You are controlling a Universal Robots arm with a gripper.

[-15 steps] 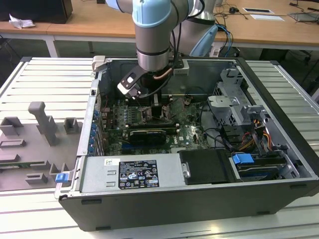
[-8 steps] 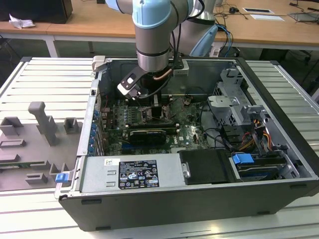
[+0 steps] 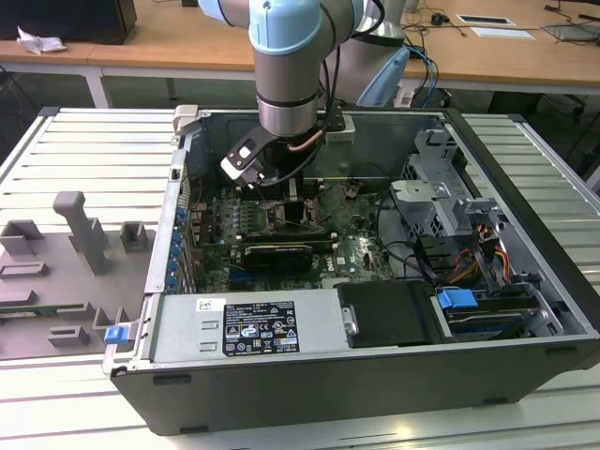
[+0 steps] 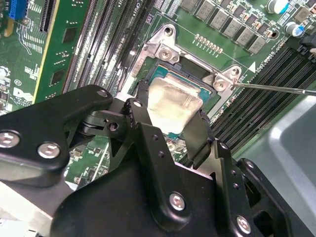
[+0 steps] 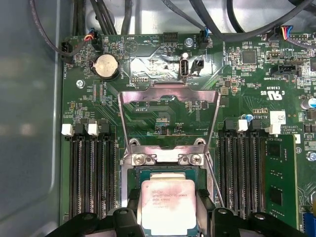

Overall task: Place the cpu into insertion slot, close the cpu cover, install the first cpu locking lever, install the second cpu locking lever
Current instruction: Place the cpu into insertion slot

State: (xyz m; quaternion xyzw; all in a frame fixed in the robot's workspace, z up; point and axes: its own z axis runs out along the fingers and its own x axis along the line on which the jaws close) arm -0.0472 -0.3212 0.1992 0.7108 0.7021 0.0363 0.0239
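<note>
The cpu (image 4: 170, 101) (image 5: 168, 210), a pale silver square chip, sits level between my black fingers (image 4: 139, 106) (image 5: 132, 201), at the insertion slot (image 4: 197, 81) (image 5: 163, 170). My gripper (image 4: 170, 116) (image 5: 169, 202) is open around the chip's two opposite edges. I cannot tell whether the chip rests in the socket or hovers just above it. The cpu cover (image 5: 168, 93), a silver frame with a square window, stands flipped up and back from the socket. A thin metal locking lever (image 4: 276, 89) (image 5: 213, 177) juts out beside the socket. In the exterior view my gripper (image 3: 281, 192) reaches down into the open computer case.
Long black memory slots (image 5: 91, 173) (image 5: 247, 168) flank the socket on both sides. A coin battery (image 5: 106, 65) and cable plugs lie beyond the raised cover. The case wall (image 5: 29, 123), a drive cage (image 3: 441, 178) and the power supply (image 3: 253, 328) hem in the board.
</note>
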